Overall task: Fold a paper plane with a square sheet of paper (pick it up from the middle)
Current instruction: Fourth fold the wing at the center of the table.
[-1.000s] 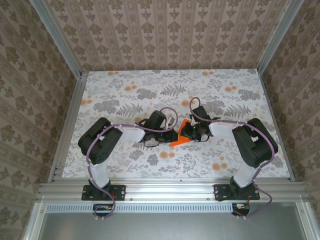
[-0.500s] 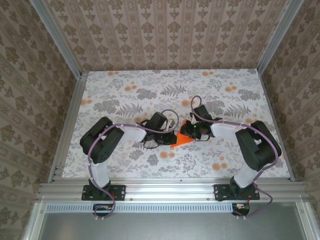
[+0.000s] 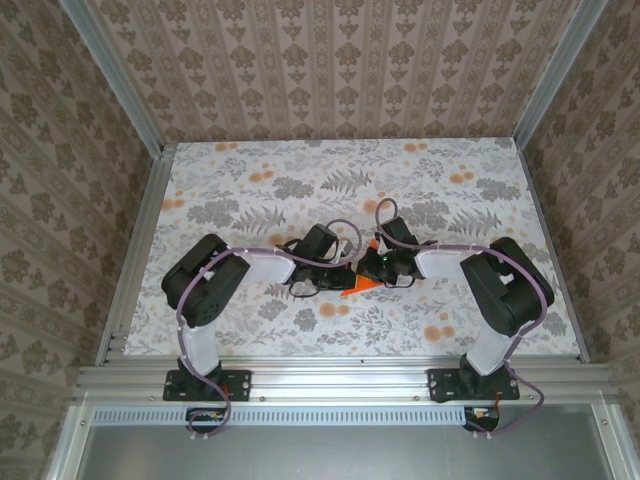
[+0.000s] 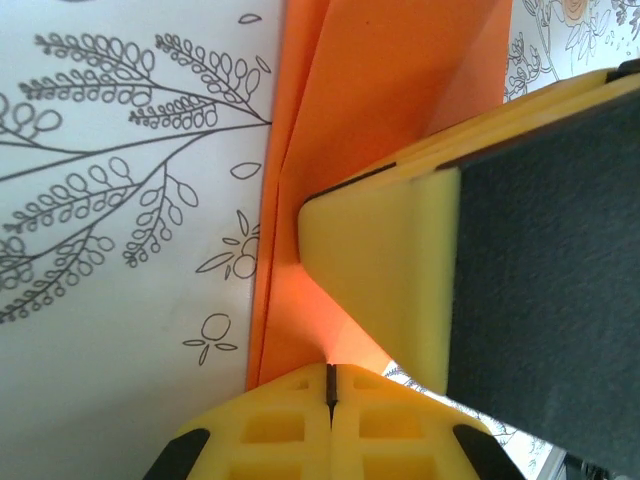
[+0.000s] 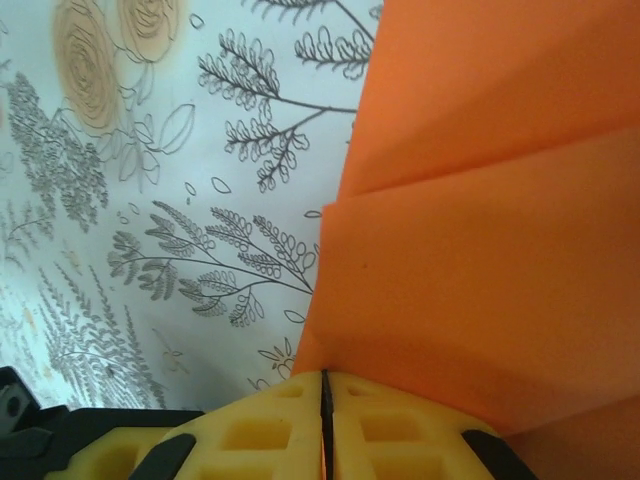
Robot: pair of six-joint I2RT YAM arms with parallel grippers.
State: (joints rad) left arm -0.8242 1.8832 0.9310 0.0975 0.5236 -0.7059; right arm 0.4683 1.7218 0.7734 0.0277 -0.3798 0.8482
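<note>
Tablecloth (image 3: 250, 180): white w/ grey fern & leaf print, orange flowers (image 3: 262, 176) scattered, some far left, more near right (image 3: 436, 331). 3 walls, all brown-beige damask wallpaper: far wall (image 3: 340, 70), left wall (image 3: 50, 200), right wall (image 3: 600, 200). Alu frame: left post (image 3: 110, 75) & right post (image 3: 562, 70) at the far corners, near rail (image 3: 340, 378) across the front. Nearer still, grey metal panel (image 3: 340, 450). Wrist views, cloth close up: line-drawn fern sprigs (image 4: 120, 180), 2 orange blooms (image 5: 110, 50).
</note>
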